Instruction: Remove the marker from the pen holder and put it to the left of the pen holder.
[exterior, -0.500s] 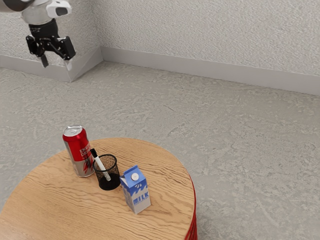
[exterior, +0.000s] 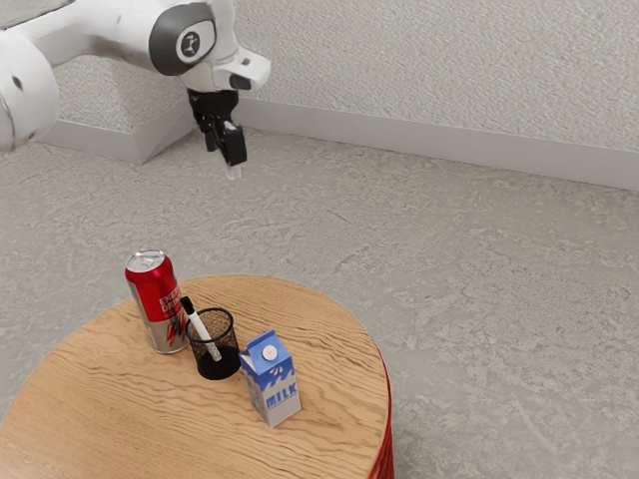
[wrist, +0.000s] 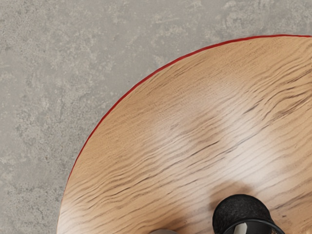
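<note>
Looks like a plain simulated room, exact kind uncertain: textured pale wall (exterior: pixel 429 60) and grey baseboard (exterior: pixel 399 138), far; mottled grey floor (exterior: pixel 489 289); round wood-topped table (exterior: pixel 130 419), near.

Bright, even light leaves pale glare on the worktop (wrist: pixel 195 112) in the wrist view, with soft, faint shadows beside the pen holder (wrist: pixel 240 209).

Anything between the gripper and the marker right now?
Nothing visible blocks the way from the gripper down to the marker. Close beside the pen holder, though, stand the red can and the milk carton, one on each side.
</note>
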`<state>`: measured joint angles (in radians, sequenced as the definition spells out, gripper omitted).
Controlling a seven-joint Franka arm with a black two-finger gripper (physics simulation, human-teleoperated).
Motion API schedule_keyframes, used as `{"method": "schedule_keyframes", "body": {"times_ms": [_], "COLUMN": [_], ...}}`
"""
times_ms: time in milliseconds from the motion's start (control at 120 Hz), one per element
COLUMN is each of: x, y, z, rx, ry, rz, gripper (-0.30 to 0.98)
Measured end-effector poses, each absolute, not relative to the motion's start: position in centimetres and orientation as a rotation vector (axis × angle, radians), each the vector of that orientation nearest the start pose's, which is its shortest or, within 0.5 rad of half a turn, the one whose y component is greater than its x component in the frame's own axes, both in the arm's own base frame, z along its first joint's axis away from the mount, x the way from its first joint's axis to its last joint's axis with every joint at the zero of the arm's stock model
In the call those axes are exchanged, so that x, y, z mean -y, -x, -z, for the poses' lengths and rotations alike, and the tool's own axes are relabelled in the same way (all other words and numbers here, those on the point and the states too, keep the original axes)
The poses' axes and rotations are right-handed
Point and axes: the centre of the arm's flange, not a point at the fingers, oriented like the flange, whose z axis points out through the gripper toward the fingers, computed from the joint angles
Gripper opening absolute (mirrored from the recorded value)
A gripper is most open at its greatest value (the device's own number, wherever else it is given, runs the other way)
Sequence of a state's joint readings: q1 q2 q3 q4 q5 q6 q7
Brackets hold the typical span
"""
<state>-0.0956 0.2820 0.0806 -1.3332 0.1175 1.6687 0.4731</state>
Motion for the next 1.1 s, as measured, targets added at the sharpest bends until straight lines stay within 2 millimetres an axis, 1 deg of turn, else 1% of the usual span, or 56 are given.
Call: {"method": "schedule_keyframes", "body": {"times_ms": [75,158,267,392,467,592,667,767,825,925,967,1025,1058,1100], "x": [1.4,2.5,2.9,3.0,3.2,3.9,3.3,2.0,2.2,2.6,2.8,2.9,3.2,3.6], "y": [-65.9,-66.8,-66.9,-66.8,-66.8,-66.4,-65.7,-65.1,-65.0,-64.9,-64.7,-64.1,-63.4,-62.2], "z": [-54.3,-51.1,-47.1,-44.3,-43.1,-40.7,-39.1,-39.2,-39.6,-39.5,-40.2,-41.9,-42.4,-42.7], "rx": [-0.916,-1.098,-1.281,-1.442,-1.522,-1.657,-1.717,-1.768,-1.804,-1.863,-1.884,-1.907,-1.93,-1.961], "ry": [2.845,2.784,2.714,2.639,2.597,2.548,2.538,2.512,2.485,2.422,2.39,2.356,2.339,2.322], "rz": [-0.01,-0.032,-0.064,-0.06,-0.044,-0.013,-0.011,0.011,0.027,0.01,0.004,0.007,0.001,-0.015], "gripper": [0.69,0.69,0.69,0.69,0.69,0.69,0.69,0.69,0.69,0.69,0.69,0.69,0.69,0.69]}}
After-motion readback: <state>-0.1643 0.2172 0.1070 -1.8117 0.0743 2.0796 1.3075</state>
